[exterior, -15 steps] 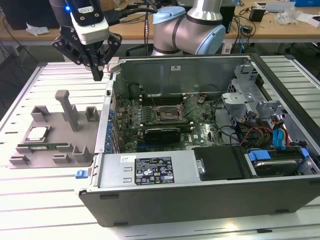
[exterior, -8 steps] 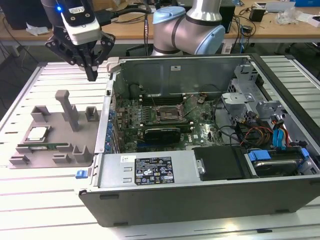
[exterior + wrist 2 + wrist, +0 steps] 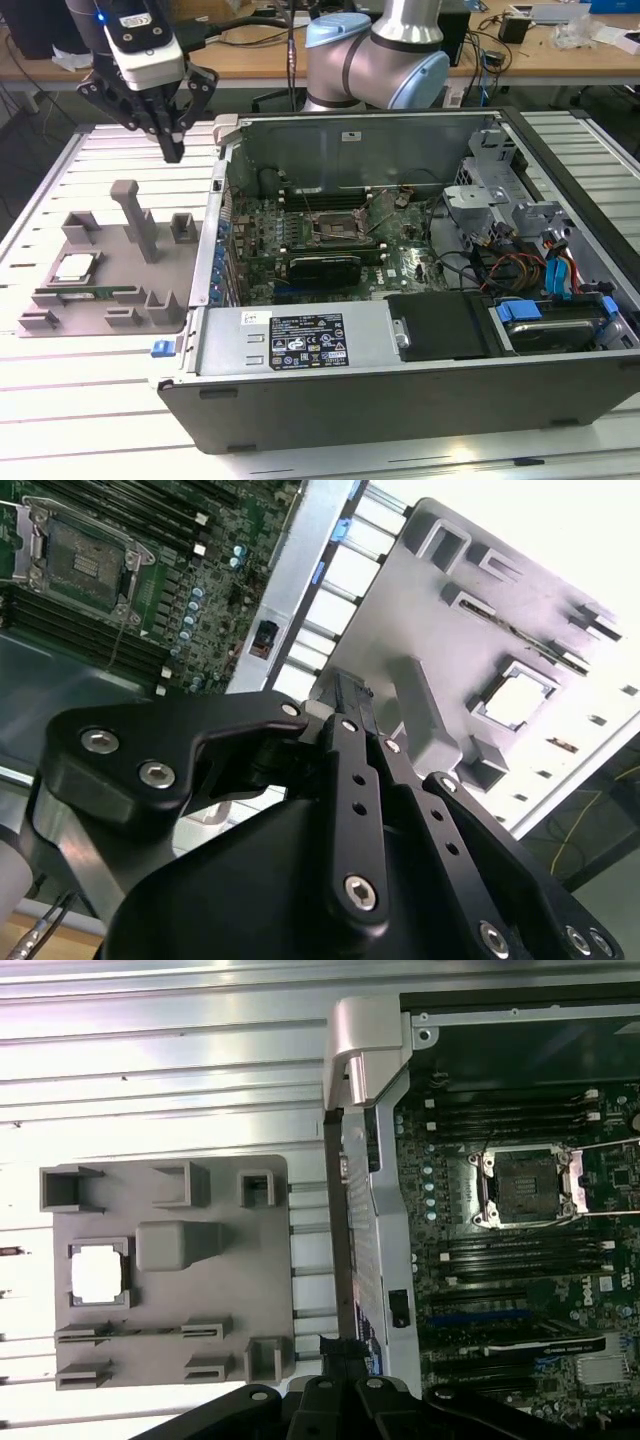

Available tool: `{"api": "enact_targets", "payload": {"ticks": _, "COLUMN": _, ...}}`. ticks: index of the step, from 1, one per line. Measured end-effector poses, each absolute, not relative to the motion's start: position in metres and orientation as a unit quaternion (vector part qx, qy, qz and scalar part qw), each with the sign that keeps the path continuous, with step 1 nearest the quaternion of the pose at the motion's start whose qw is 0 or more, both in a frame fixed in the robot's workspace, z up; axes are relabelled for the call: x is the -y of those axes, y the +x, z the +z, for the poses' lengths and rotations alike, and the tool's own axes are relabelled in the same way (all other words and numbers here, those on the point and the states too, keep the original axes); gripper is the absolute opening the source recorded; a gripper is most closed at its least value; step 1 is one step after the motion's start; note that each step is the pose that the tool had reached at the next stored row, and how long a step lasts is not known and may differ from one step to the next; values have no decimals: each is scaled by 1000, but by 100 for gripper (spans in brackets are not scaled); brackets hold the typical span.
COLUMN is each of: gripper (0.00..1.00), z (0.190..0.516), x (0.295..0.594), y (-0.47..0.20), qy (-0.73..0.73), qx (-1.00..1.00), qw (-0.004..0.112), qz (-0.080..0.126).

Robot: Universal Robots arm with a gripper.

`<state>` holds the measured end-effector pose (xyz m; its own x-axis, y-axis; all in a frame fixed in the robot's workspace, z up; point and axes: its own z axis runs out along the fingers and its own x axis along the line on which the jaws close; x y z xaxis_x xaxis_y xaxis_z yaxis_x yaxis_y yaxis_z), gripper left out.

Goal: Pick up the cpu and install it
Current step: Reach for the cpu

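Observation:
The cpu (image 3: 75, 267), a small silvery square, lies in a pocket of the grey holder plate (image 3: 120, 262) on the exterior view's left. Both wrist views show it too, as the cpu (image 3: 515, 700) (image 3: 98, 1272) in its square recess. My gripper (image 3: 172, 150) hangs well above the holder's far edge, beside the case's corner, with its black fingers shut together and nothing between them. The fingertips (image 3: 345, 685) (image 3: 340, 1345) meet in both wrist views. Inside the open computer case (image 3: 300, 340), the motherboard's socket (image 3: 335, 228) (image 3: 85, 560) (image 3: 525, 1188) shows with its metal frame.
A long green memory stick (image 3: 90, 295) rests in a slot of the holder, near the cpu. A tall grey post (image 3: 135, 215) rises from the holder. The case's raised side wall (image 3: 215, 240) stands between holder and motherboard. The arm's base (image 3: 380, 50) stands behind the case.

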<state>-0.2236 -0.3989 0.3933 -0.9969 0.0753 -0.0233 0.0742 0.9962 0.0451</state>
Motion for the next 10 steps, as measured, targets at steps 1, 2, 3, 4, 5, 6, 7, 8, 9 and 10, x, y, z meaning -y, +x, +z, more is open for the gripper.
{"api": "enact_targets", "payload": {"ticks": 1, "gripper": 11, "z": 393, "x": 399, "y": -225, "qy": 37, "qx": -999, "qw": 12, "qz": 22}}
{"api": "enact_targets", "payload": {"ticks": 2, "gripper": 11, "z": 393, "x": 399, "y": -227, "qy": 37, "qx": -999, "qw": 12, "qz": 22}}
{"api": "enact_targets", "payload": {"ticks": 3, "gripper": 11, "z": 393, "x": 399, "y": -229, "qy": 37, "qx": -999, "qw": 13, "qz": 22}}
{"api": "enact_targets", "payload": {"ticks": 4, "gripper": 11, "z": 393, "x": 399, "y": -230, "qy": 37, "qx": -999, "qw": 13, "qz": 22}}
{"api": "enact_targets", "payload": {"ticks": 5, "gripper": 11, "z": 393, "x": 399, "y": -231, "qy": 37, "qx": -999, "qw": 12, "qz": 22}}
{"api": "enact_targets", "payload": {"ticks": 6, "gripper": 11, "z": 393, "x": 399, "y": -232, "qy": 37, "qx": -999, "qw": 13, "qz": 22}}
{"api": "enact_targets", "payload": {"ticks": 7, "gripper": 11, "z": 393, "x": 399, "y": -233, "qy": 37, "qx": -999, "qw": 12, "qz": 22}}
{"api": "enact_targets", "payload": {"ticks": 8, "gripper": 11, "z": 393, "x": 399, "y": -233, "qy": 37, "qx": -999, "qw": 12, "qz": 22}}
{"api": "enact_targets", "payload": {"ticks": 9, "gripper": 11, "z": 393, "x": 399, "y": -234, "qy": 37, "qx": -999, "qw": 12, "qz": 22}}
{"api": "enact_targets", "payload": {"ticks": 10, "gripper": 11, "z": 393, "x": 399, "y": -235, "qy": 37, "qx": -999, "qw": 12, "qz": 22}}
